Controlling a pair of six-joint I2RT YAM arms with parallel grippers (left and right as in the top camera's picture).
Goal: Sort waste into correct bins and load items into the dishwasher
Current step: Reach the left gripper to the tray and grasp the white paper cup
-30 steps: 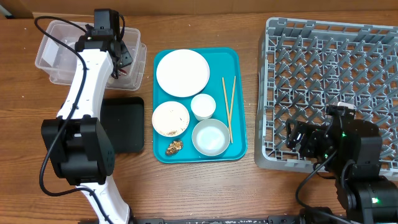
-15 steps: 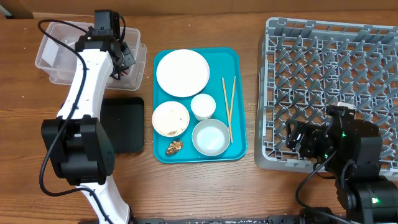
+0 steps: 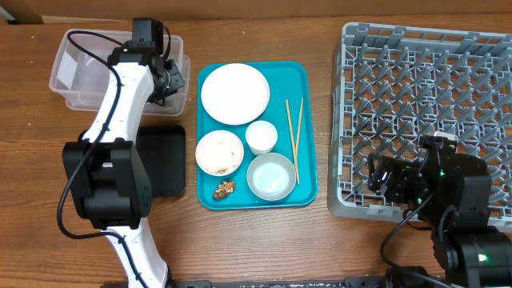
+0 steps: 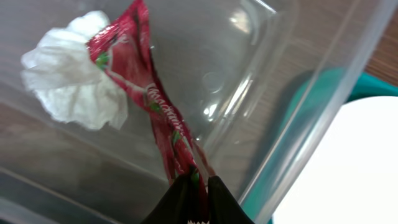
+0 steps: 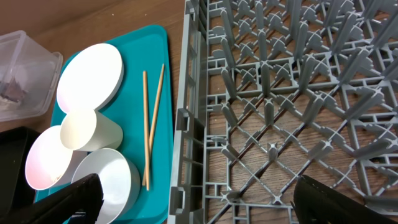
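Overhead, my left gripper (image 3: 166, 80) is inside the clear tub (image 3: 68, 76) at the far left of the table (image 3: 264, 248). It sits close against the tub's right-hand wall, with the teal tray (image 3: 309, 104) just beyond that wall and the black tray (image 3: 164, 160) just beside the tub's near edge. The left part of the tub is open room; the right side is tight. In the left wrist view the fingertips are pinched together on the lower end of the red wrapper (image 4: 146, 87), so this gripper is clamped on it. The wrapper is a long twisted strip, and its long axis runs from the fingertips up and slightly left, away from the gripper and into the tub. Its far end touches the tissue wad (image 4: 71, 84), which sits to its left. The tub's clear wall rises just right of the strip, and the plate (image 4: 348, 168) shows beyond it. My right gripper (image 5: 199, 202) hangs over the near left corner of the dish rack (image 5: 280, 93), fingers spread wide apart and holding nothing. The chopsticks (image 5: 151, 124) lie on the teal tray, running along the rack's edge and near it.
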